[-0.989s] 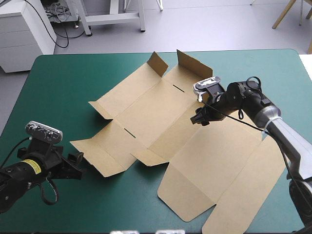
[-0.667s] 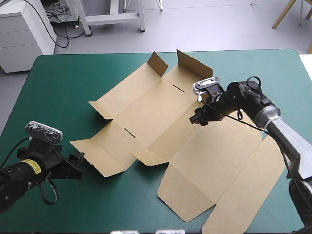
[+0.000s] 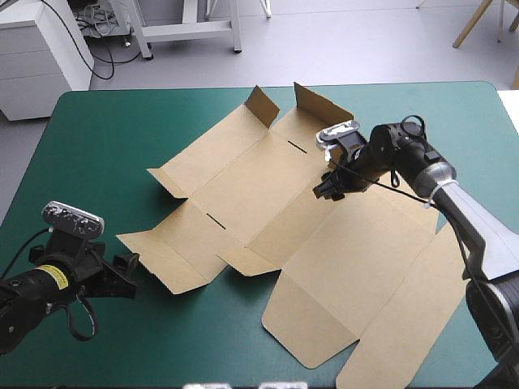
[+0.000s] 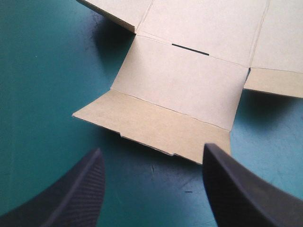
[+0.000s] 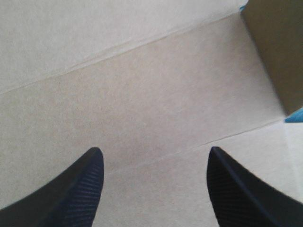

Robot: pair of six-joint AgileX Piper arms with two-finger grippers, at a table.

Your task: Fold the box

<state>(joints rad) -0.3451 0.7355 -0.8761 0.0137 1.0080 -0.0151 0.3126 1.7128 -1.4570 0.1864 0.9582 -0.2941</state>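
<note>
The brown box (image 3: 268,194) lies as a flat cut sheet across the middle of the teal-green table, with two small flaps (image 3: 318,104) standing up at its far edge. My right gripper (image 3: 327,191) is open and hovers low over the sheet's right-centre panel; in the right wrist view its fingers (image 5: 75,189) stand apart over bare board (image 5: 142,94). My left gripper (image 3: 126,271) is open just off the near-left flap (image 4: 156,130). That flap lies ahead of the gripper (image 4: 151,189) and nothing is between its fingers.
The large lid panel (image 3: 373,284) reaches toward the table's near right edge. Teal-green cover (image 3: 97,146) shows left of the box and in front of it. A raised flap (image 5: 277,47) stands beside the right gripper.
The right gripper has shifted slightly left and toward the far edge over the board. The left arm and the box have not moved.
</note>
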